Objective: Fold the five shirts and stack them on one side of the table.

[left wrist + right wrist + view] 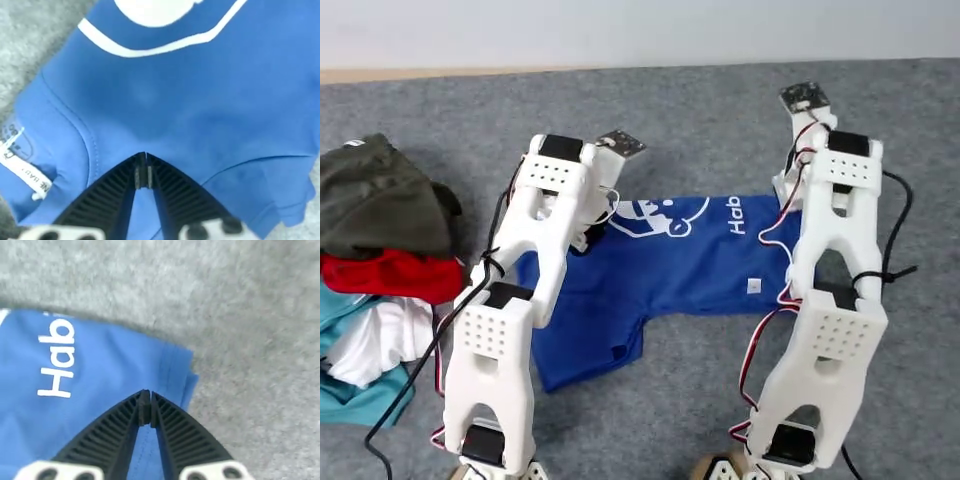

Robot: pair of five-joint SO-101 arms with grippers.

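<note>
The left claw (144, 170) is shut and empty over the blue shirt (690, 265) near its collar, and the right claw (147, 407) is shut and empty over its hem edge. White-printed and creased, the shirt lies spread mid-tabletop (720, 120).

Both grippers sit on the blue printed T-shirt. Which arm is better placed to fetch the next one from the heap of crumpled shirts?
Left, probably. The heap of crumpled shirts lies on the grey fabric-covered table nearest the left gripper. The right gripper is shut and empty over the far end of the blue printed T-shirt.
</note>
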